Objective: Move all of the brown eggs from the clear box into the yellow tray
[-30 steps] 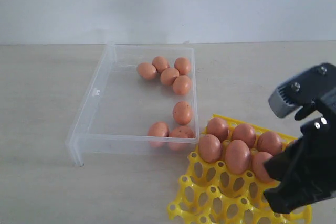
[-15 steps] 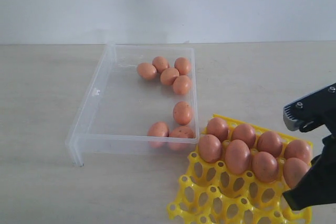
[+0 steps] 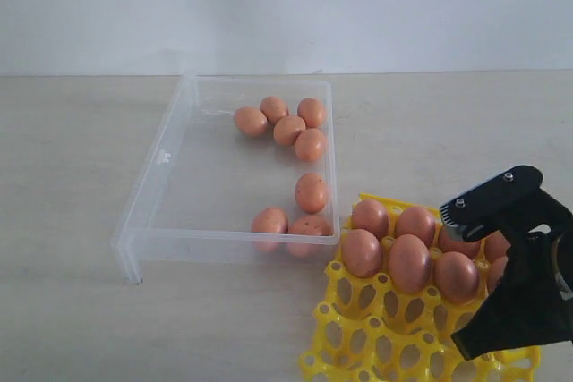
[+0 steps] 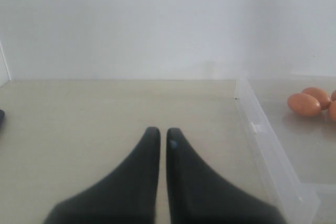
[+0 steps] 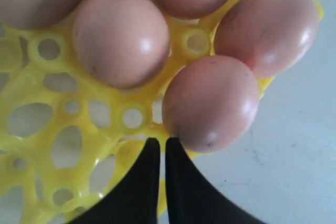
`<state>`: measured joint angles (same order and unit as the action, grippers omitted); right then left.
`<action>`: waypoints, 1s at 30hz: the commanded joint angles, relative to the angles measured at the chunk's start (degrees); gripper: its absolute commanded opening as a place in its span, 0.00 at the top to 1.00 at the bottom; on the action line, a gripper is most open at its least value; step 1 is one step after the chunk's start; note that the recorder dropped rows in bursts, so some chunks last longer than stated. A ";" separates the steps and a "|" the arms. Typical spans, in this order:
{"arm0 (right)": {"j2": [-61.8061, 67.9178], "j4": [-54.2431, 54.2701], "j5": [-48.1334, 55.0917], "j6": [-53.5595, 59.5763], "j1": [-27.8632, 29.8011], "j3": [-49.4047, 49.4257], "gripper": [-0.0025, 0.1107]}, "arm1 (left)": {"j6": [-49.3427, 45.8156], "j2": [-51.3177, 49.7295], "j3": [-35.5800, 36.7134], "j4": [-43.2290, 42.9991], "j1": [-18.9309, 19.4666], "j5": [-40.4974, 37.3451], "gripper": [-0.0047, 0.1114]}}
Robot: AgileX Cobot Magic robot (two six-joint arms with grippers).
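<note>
Directly ahead of the right claw (image 5: 159, 142), whose two black fingers are pressed together with nothing between them, lies an outer corner of the yellow tray (image 5: 79, 129). The nearest of the brown eggs (image 5: 210, 103) sits in a cup just beyond the fingertips; contact between tip and shell cannot be confirmed. Three more eggs occupy the cups immediately past it, packed close together.

In the exterior view the claw hangs low over this corner of the tray and hides part of it. The eggs in the tray fill two adjoining rows on the side away from the claw; the cups closer to the claw's base are vacant.

Past the tray, toward the left arm's side, the clear box (image 3: 161, 185) rests on the surface (image 3: 72, 310), its corner just beside the tray. Eight eggs lie in it: five clustered at the end farthest from the claw, three nearer the tray.

The left claw (image 4: 159, 132) is likewise closed to a thin slit and holds nothing. It points over bare surface, with the box's side wall just beside it.
</note>
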<state>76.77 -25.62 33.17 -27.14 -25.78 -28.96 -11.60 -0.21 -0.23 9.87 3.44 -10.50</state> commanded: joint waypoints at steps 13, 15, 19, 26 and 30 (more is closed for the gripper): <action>-1.75 -3.47 3.03 -3.62 0.04 0.27 0.98 | -0.01 0.21 0.23 -0.09 -0.03 0.25 0.92; -1.75 -5.16 1.50 -4.94 0.04 0.27 0.98 | -0.01 0.21 0.23 -0.09 -0.03 0.25 0.92; 0.10 -8.94 -4.70 -10.62 0.04 0.27 0.98 | -0.01 0.21 0.23 -0.09 -0.03 0.25 0.92; 1.70 -9.85 -4.22 -14.69 0.04 0.27 0.98 | -0.01 0.21 0.23 -0.09 -0.03 0.25 0.92; -3.57 -7.87 -5.10 -14.57 0.04 -0.11 0.98 | -0.01 0.21 0.23 -0.09 -0.03 0.25 0.92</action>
<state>76.70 -34.57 28.45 -41.43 -25.78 -28.96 -11.60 -0.21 -0.23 9.87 3.44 -10.50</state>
